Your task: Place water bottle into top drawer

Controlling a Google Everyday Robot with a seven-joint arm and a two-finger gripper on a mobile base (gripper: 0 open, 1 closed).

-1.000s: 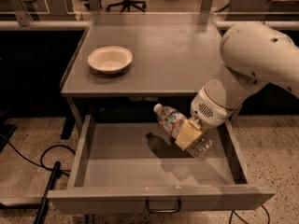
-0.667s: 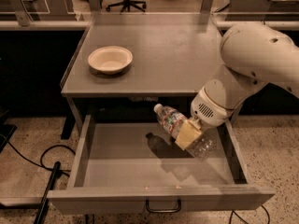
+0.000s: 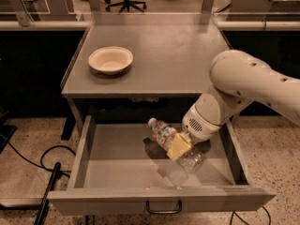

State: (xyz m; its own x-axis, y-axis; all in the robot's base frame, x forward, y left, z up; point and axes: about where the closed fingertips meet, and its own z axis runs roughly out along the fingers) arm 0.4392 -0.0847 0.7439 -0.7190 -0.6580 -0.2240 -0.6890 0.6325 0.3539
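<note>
Holding its spot up and left of the gripper point(image 3: 179, 147), the white bowl point(image 3: 110, 60) hasn't budged on the table point(image 3: 187, 46), while the water bottle point(image 3: 162, 133), cap pointing up-left, has sunk lower inside the open top drawer point(image 3: 103, 201), pinched mid-body by that gripper.

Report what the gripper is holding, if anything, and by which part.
The gripper holds the water bottle around its mid-body, just below the label band. The cap end is tilted up and to the left, above the open top drawer.
</note>
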